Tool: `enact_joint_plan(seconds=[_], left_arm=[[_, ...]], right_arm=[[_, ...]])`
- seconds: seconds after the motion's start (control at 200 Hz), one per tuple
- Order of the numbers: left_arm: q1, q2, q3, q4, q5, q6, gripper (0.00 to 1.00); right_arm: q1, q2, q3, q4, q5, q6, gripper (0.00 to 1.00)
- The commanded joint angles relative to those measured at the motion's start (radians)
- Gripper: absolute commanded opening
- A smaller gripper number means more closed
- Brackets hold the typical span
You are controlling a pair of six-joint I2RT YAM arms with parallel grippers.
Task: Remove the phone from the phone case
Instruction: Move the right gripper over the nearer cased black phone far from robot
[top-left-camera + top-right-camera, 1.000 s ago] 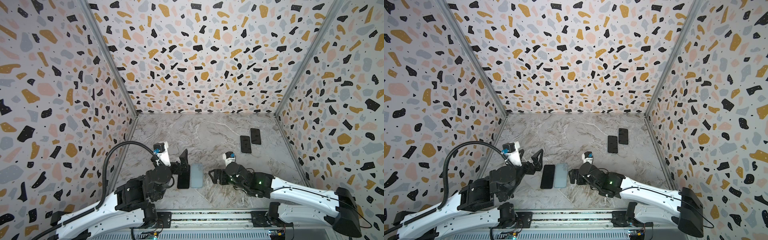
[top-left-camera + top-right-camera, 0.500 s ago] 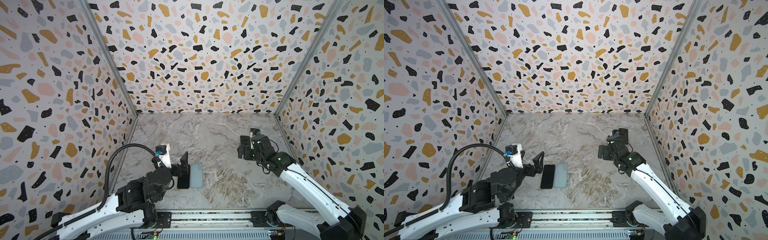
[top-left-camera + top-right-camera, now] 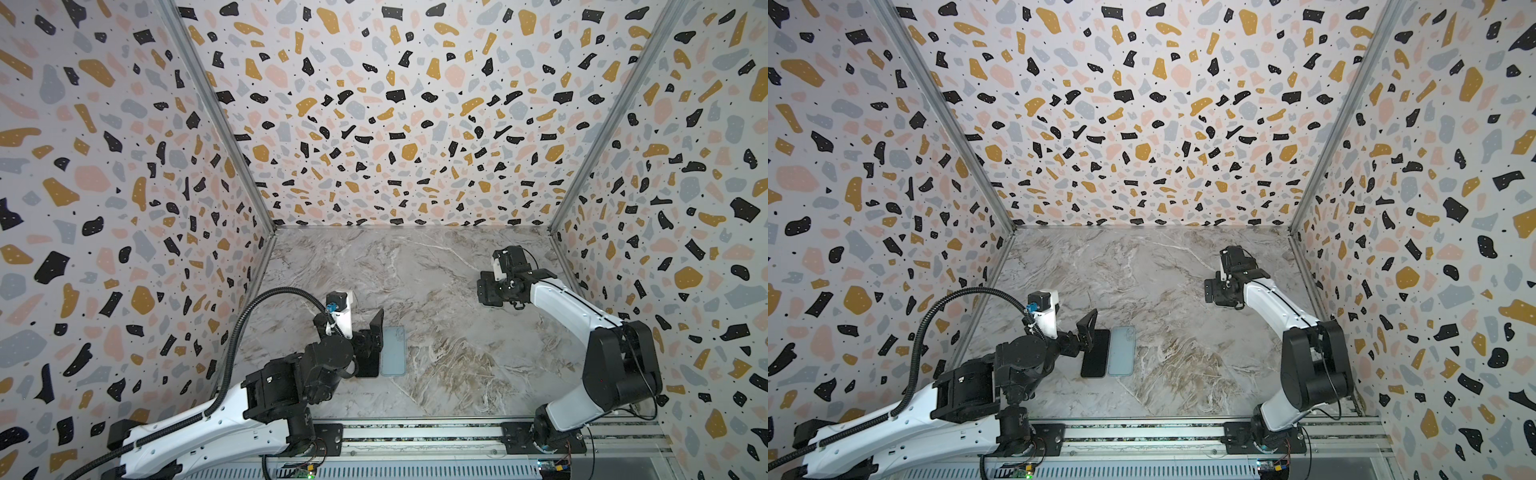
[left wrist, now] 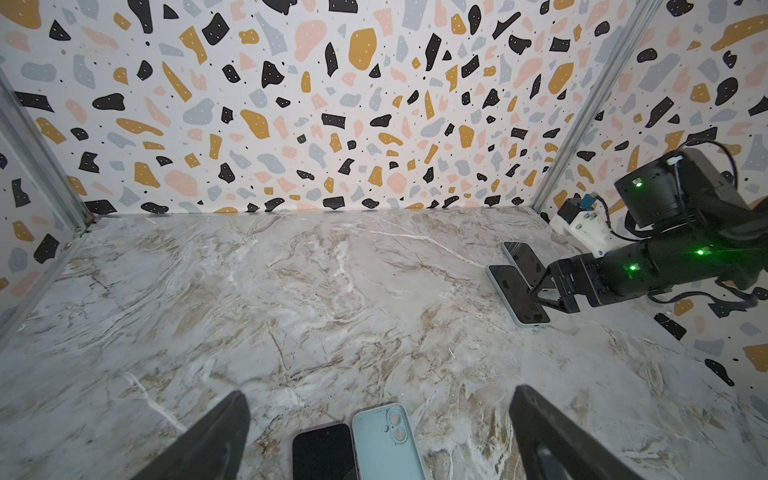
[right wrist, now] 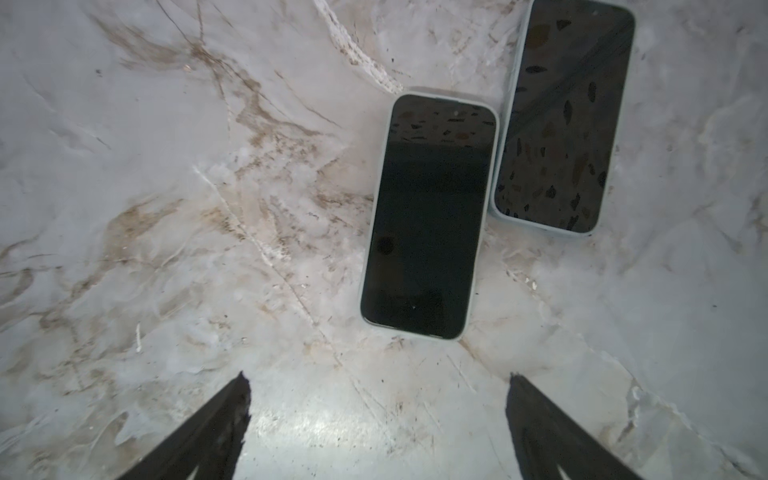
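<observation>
Glossy phone (image 5: 428,216) lies in rounded pale case (image 5: 481,245) — marble table (image 5: 145,187).

The left arm (image 3: 216,424) stretches from the near-left corner of the marble tabletop (image 3: 415,282). The left gripper (image 4: 380,395) hangs well above the surface by the near edge, with its jaws spread wide. The right arm (image 3: 569,307) rises from the near-right corner, elbow high, forearm sloping toward the far-right corner. There the right gripper (image 5: 379,378) points down, its jaws equally wide and gripping nothing.
</observation>
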Motion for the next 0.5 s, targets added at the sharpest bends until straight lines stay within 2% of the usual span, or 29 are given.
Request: enact_joint_plan(seconds=[0.0, 0.496], left_arm=[[0.003, -0.018, -0.021, -0.001, -0.024, -0.005, 0.99], [0.004, -0.035, -0.055, -0.025, -0.062, -0.031, 1.0]], right_arm=[[-0.025, 0.039, 0.048, 0.041, -0.04, -0.037, 0.97], [-0.1, 0.176, 0.075, 0.105, -0.112, -0.043, 0.96]])
